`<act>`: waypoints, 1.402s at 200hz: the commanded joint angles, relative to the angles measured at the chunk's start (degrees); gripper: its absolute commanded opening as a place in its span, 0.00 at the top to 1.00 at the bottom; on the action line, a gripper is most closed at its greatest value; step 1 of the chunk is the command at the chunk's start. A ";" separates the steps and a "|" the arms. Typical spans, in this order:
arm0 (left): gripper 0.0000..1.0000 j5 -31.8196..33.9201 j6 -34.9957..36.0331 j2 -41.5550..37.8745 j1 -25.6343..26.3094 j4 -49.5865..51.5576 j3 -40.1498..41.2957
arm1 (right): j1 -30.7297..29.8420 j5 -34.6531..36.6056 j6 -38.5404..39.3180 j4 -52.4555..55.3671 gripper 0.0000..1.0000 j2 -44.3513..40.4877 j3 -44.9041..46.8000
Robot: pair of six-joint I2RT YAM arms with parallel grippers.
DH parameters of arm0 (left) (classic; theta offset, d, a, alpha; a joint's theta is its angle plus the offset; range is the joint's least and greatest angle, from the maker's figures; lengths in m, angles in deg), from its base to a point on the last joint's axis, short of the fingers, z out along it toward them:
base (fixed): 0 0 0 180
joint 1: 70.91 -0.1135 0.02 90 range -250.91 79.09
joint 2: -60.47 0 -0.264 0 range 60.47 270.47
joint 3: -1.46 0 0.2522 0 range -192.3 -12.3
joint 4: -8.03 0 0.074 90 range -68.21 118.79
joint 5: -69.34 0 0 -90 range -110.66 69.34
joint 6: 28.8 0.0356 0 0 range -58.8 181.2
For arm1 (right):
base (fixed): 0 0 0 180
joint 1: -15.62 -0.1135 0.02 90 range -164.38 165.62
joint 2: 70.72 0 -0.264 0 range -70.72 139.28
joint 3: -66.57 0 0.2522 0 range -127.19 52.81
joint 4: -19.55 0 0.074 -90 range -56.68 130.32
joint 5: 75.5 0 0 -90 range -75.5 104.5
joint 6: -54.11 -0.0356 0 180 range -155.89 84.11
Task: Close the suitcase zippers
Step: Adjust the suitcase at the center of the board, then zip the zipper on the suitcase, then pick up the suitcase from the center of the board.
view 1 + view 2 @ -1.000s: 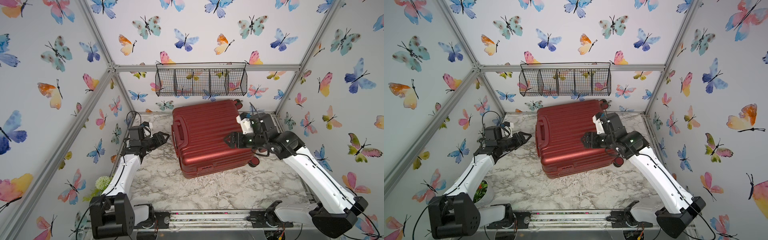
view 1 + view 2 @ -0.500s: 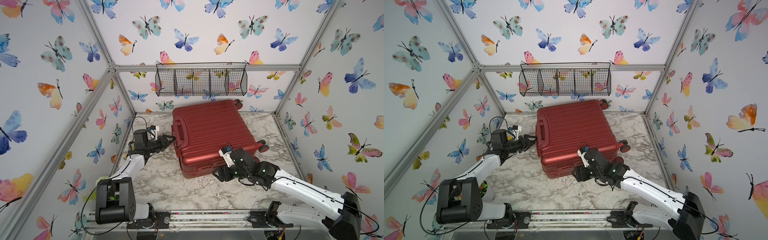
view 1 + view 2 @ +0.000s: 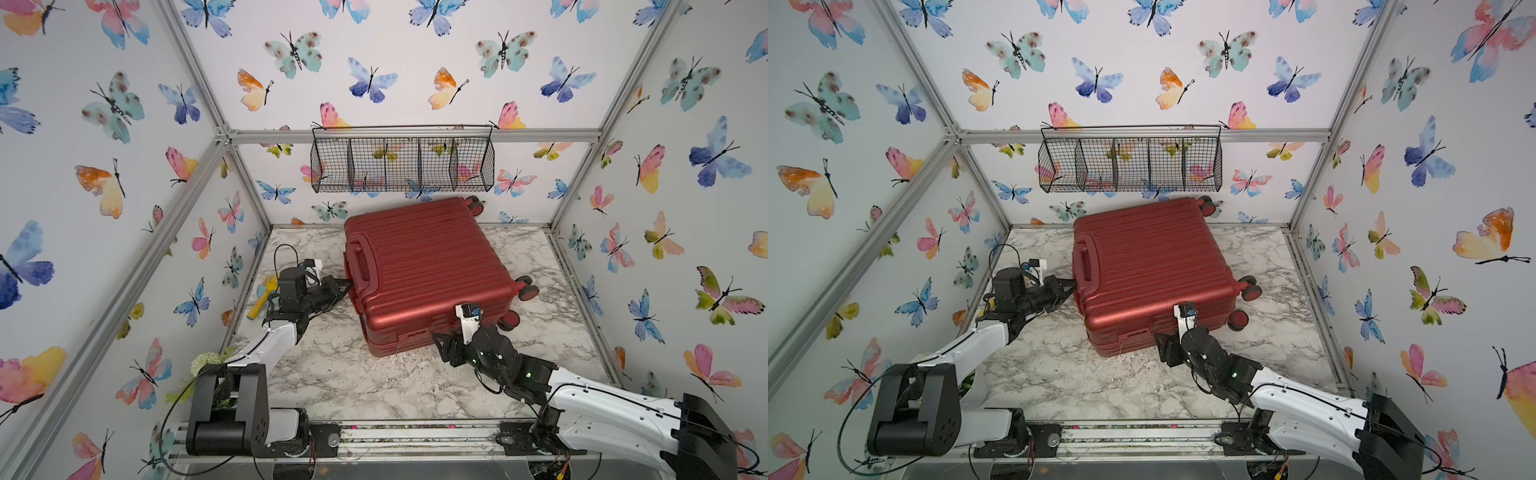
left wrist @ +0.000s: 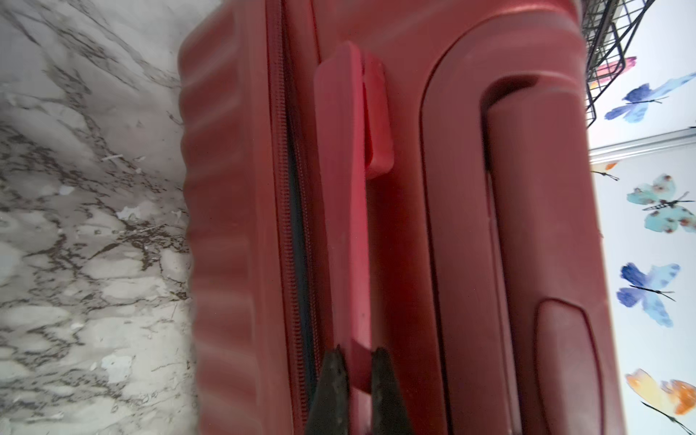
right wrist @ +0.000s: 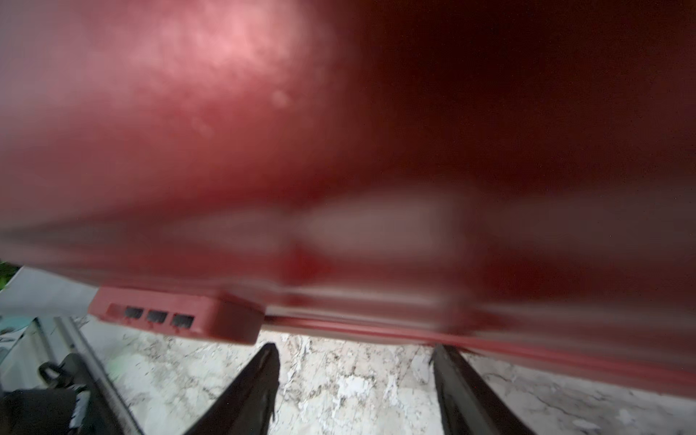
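Observation:
The dark red suitcase [image 3: 424, 266] [image 3: 1150, 266] lies flat on the marble table with its shell halves together. In the left wrist view the zipper track [image 4: 280, 188] runs along the seam, and a dark blue strip shows between its rows of teeth. My left gripper [image 3: 347, 284] [image 3: 1073, 284] [image 4: 357, 354] is at the case's left side, shut on the middle of the red side handle [image 4: 342, 188]. My right gripper [image 3: 440, 345] [image 3: 1163, 345] [image 5: 354, 350] stands open, low at the case's front side beside the combination lock [image 5: 177, 316], with only marble between its fingers. No zipper pull shows.
A black wire basket [image 3: 403, 164] hangs on the back wall above the case. A yellow toy [image 3: 264, 297] and a green plant [image 3: 208, 359] lie by the left wall. The case's wheels [image 3: 525, 289] point right. Bare marble lies in front of the case.
My left gripper moved in to the case's left side and shut on the middle of the handle. My right arm came off the top of the case, swung down to its front side and narrowed slightly.

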 commanded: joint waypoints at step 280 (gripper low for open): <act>0.42 -6.51 5.82 -12.94 -3.81 11.40 -0.08 | 5.23 -15.47 22.18 -53.85 0.30 12.86 20.86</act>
